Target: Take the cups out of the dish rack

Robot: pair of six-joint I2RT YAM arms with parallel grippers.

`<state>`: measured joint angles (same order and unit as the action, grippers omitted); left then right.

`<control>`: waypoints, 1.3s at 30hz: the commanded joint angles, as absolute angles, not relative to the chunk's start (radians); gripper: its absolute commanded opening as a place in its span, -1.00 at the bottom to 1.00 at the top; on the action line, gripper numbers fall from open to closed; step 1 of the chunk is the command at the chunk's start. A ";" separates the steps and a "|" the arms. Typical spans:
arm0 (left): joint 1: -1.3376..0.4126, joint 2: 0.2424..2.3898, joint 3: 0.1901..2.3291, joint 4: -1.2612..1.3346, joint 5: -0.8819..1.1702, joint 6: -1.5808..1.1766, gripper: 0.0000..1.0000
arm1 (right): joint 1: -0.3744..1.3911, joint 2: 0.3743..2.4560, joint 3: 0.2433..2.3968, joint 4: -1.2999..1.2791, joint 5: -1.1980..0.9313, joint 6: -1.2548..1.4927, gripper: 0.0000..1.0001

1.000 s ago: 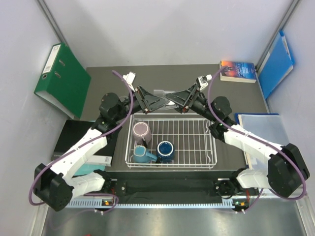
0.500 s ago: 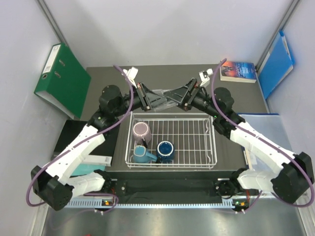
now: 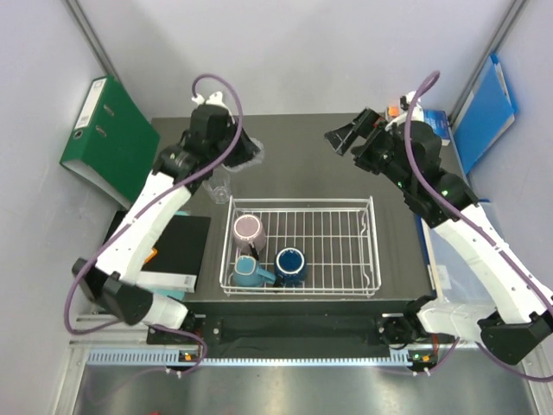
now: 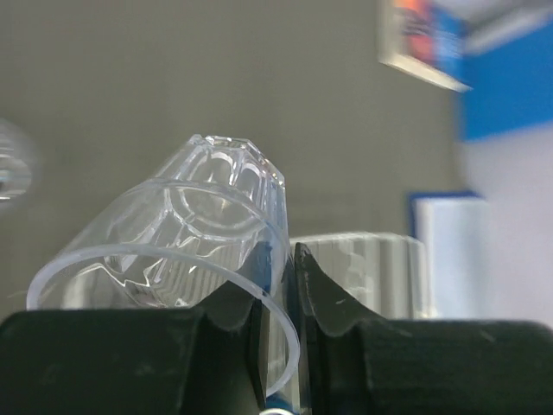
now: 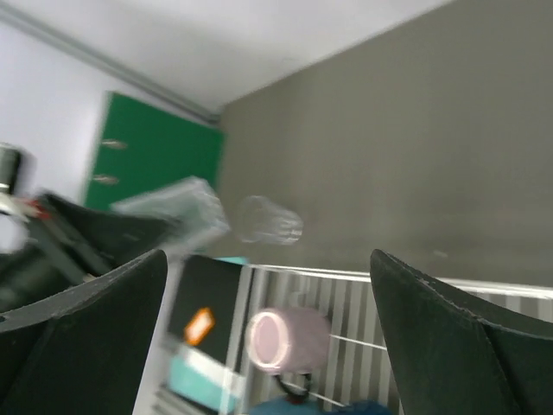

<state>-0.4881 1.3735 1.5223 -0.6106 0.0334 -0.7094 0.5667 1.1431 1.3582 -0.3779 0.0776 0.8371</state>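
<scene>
While I watch from the overhead camera, the dark grey bench (image 3: 302, 173) sits boxed in by pale walls, with one green binder (image 3: 108, 138) leaning at the left wall, one blue folder (image 3: 484, 112) propped at the right wall and one book (image 3: 428, 125) on the far right corner, partly behind my right arm. The white wire dish rack (image 3: 346, 246) rests at the near middle of the bench. It holds three mugs, all in its left end: a pink mug (image 3: 249, 230) at the far side, a teal mug (image 3: 248, 273) at the near side, and a navy mug (image 3: 290, 264) just beside the teal one. Both clear tumblers are outside the rack. My left pincer (image 4: 278, 259) is clamped on the rim of the held tumbler (image 4: 199, 199), which is tilted above the far left of the bench. The second tumbler (image 3: 219, 185) stands on the bench just beyond the rack's far left corner. My right pincer (image 3: 339, 141) has its jaws wide apart with nothing between them, above the far right of the bench.
</scene>
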 commanded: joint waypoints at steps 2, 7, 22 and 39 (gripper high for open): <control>-0.396 1.615 1.839 -1.009 -0.390 -0.572 -1.00 | 0.558 1.193 1.408 -0.736 0.330 0.716 0.99; -0.217 1.753 1.970 -1.069 -0.351 -0.578 -1.00 | 0.558 1.203 1.407 -0.792 0.373 0.670 0.99; -0.075 2.008 2.037 -1.083 -0.330 -0.537 -1.00 | 0.558 1.224 1.359 -0.770 0.351 0.598 0.99; -0.071 2.106 1.864 -0.973 -0.259 -0.577 -1.00 | 0.528 1.302 1.354 -0.723 0.279 0.554 0.99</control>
